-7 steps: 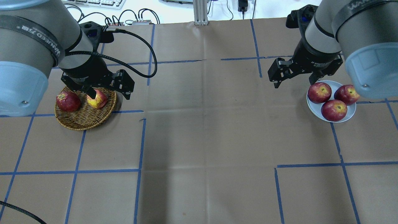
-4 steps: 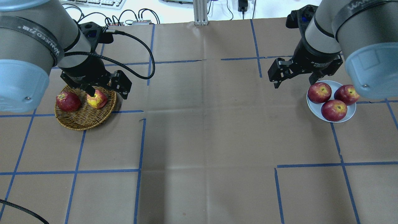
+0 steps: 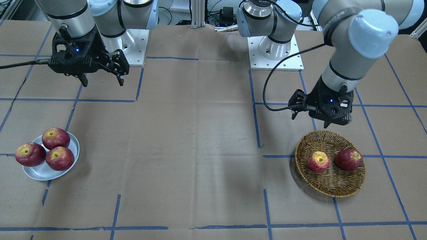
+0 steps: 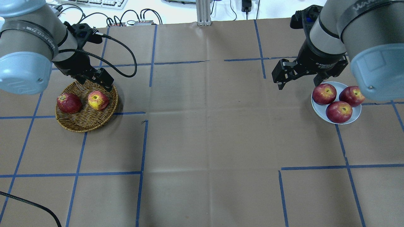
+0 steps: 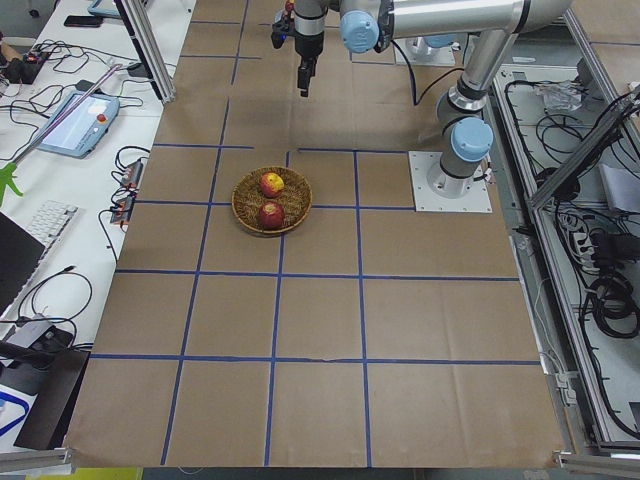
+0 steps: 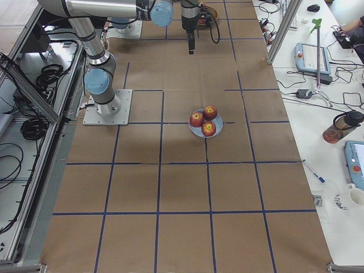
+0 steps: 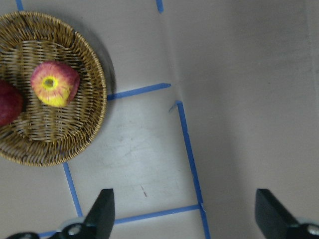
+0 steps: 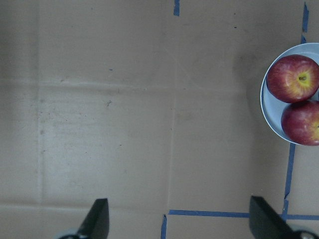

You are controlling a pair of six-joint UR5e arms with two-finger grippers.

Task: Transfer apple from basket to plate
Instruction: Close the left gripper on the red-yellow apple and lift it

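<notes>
Table [image 4: 208, 126]: brown paper cover, creased, blue tape grid. Side benches with keyboard [image 5: 45, 225], cables, tablet [image 5: 75, 110], water bottle [image 6: 341, 127]. Basket [image 4: 79, 124] on robot's left side; plate [image 4: 318, 116] on right side, three dark red apples on it. Left gripper [image 3: 311, 121] above basket's far edge, fingers apart, empty. Right gripper [image 4: 296, 82] beside plate, fingers apart, empty. Apple [image 4: 98, 100] in basket, stem up, beside dark red apple [image 4: 68, 102].

Pinkish-red skin streaked with yellow is shown by the apple [image 4: 98, 100], with a yellow patch around its stem. Beside it in the brown woven basket [image 4: 82, 122], a dark red apple [image 4: 68, 102] is seen. Three red apples [image 4: 338, 111] are carried on the white plate [image 4: 318, 112]. The brown table [image 4: 208, 132] is crossed by blue tape lines [image 4: 140, 164].
</notes>
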